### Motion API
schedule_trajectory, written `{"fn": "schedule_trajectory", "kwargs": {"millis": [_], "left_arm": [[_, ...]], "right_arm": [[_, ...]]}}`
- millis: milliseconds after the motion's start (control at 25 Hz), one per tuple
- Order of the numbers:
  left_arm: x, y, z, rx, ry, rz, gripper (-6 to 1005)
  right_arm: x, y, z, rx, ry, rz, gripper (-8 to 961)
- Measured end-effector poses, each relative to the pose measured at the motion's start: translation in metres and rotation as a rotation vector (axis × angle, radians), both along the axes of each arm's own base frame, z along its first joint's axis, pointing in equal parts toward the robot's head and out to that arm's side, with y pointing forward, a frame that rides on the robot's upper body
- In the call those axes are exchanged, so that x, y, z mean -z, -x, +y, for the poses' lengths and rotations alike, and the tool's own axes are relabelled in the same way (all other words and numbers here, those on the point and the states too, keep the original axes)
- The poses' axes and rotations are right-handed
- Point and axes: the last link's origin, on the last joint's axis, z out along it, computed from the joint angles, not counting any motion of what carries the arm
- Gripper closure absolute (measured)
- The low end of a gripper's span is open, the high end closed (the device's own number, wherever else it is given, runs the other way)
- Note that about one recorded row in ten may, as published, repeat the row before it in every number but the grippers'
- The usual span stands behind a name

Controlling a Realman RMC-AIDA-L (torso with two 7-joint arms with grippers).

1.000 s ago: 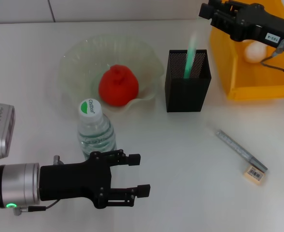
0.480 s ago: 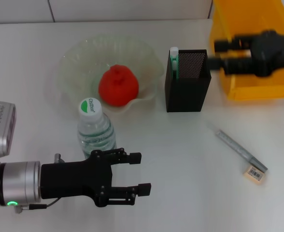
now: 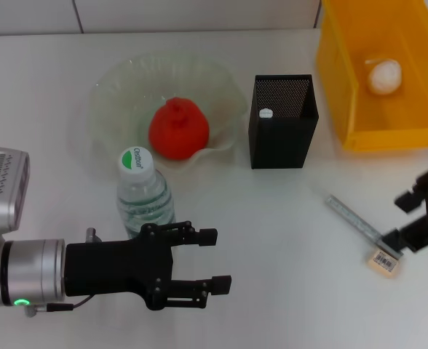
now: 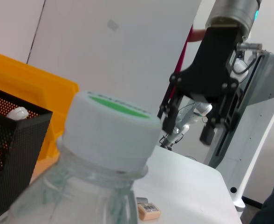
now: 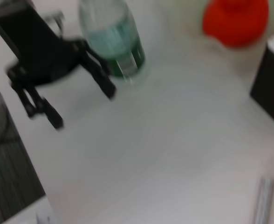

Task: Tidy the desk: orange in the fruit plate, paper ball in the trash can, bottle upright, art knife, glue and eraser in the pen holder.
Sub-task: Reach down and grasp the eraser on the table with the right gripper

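Observation:
The orange lies in the fruit plate. The bottle stands upright in front of the plate. The glue stands inside the pen holder, only its white end showing. The paper ball lies in the trash can. The art knife and the eraser lie on the table at the right. My right gripper is open and empty, just above the knife's near end and the eraser. My left gripper is open and empty, just in front of the bottle.
The left wrist view shows the bottle cap close up, the pen holder, the eraser and the right gripper beyond. The right wrist view shows the bottle, the left gripper and the knife.
The right gripper let the glue go into the pen holder, then swung from the trash can down to the knife and eraser. The left arm has barely moved.

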Motion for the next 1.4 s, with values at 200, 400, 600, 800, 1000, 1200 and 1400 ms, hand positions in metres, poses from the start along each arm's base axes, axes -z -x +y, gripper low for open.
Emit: {"fn": "schedule_trajectory", "kwargs": {"millis": [200,400,600,800,1000,1200,1400], "left_arm": [[0.000,0.000,0.000,0.001,0.000,0.000,199],[0.001,0.000,0.000,0.002,0.000,0.007,199],[0.003,0.000,0.000,0.000,0.004,0.009,199],[0.005,0.000,0.000,-0.005,0.009,0.012,199],[0.006,0.000,0.000,-0.007,0.010,0.015,199],[0.006,0.000,0.001,-0.006,0.010,0.015,199],[0.006,0.000,0.000,-0.008,0.011,0.014,199]], "right_arm": [[0.019,-0.017,-0.005,0.113,0.034,-0.074,321],[0.036,-0.036,-0.001,0.191,0.033,-0.067,321],[0.047,-0.050,0.004,0.217,0.035,-0.060,321],[0.050,-0.056,0.012,0.210,-0.008,-0.065,321],[0.054,-0.062,0.017,0.212,-0.025,-0.086,321],[0.058,-0.065,0.019,0.208,-0.020,-0.081,321],[0.061,-0.065,0.021,0.208,-0.013,-0.080,321]]}}
